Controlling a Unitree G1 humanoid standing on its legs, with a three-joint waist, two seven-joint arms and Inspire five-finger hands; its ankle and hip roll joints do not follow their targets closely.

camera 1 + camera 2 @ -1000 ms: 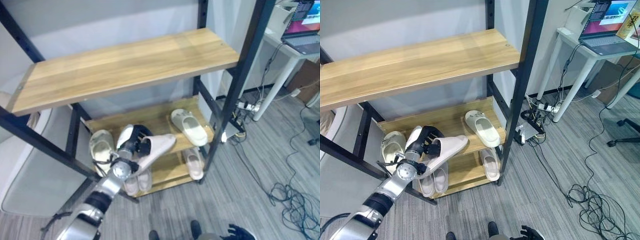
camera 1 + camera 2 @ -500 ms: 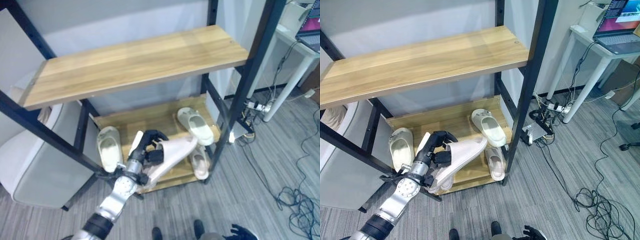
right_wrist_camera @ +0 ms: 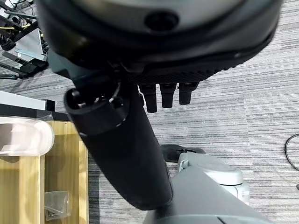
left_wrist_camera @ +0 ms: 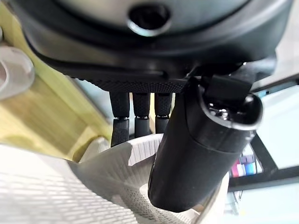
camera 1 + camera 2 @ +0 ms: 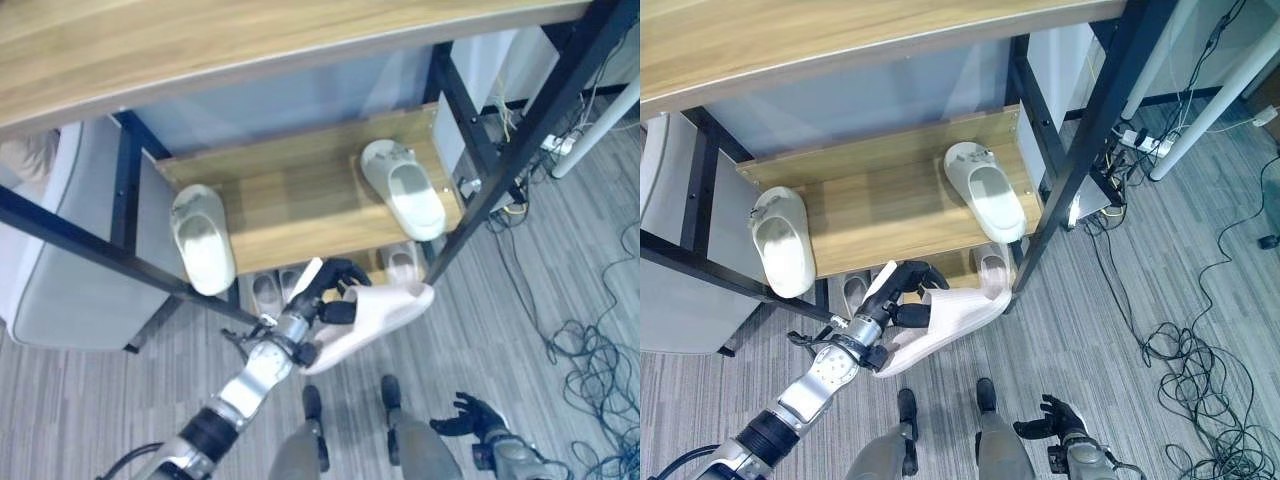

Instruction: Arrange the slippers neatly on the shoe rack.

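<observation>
Below the middle shelf point(image 5: 300, 205) of the shoe rack point(image 5: 470, 190), at about 6 o'clock in our head views, we carry one pale slipper point(image 5: 375, 315) in our left hand point(image 5: 318, 300), fingers and thumb curled round its upper, the sole hanging out toward 3 o'clock above the grey plank floor point(image 5: 520, 300).

From 9 o'clock across: a cream slipper point(image 5: 203, 240) lies on the shelf's left end, heel overhanging the front edge. More slippers point(image 5: 268, 292) show on the bottom shelf behind our hand. A third cream slipper point(image 5: 405, 190) sits at 1 o'clock, angled near the right post. Our right hand point(image 5: 1052, 420) hangs low at 5 o'clock, fingers loosely spread, holding nothing.

We judge the held slipper light and flexible, a moulded foam type with a ribbed footbed that our left wrist view shows close up; matte, so unlikely to slip, and not fragile. A grip across the strap or the middle of the sole should keep it from drooping. Shelves are smooth yellow wood grain; posts are black metal, square and hard-edged.
</observation>
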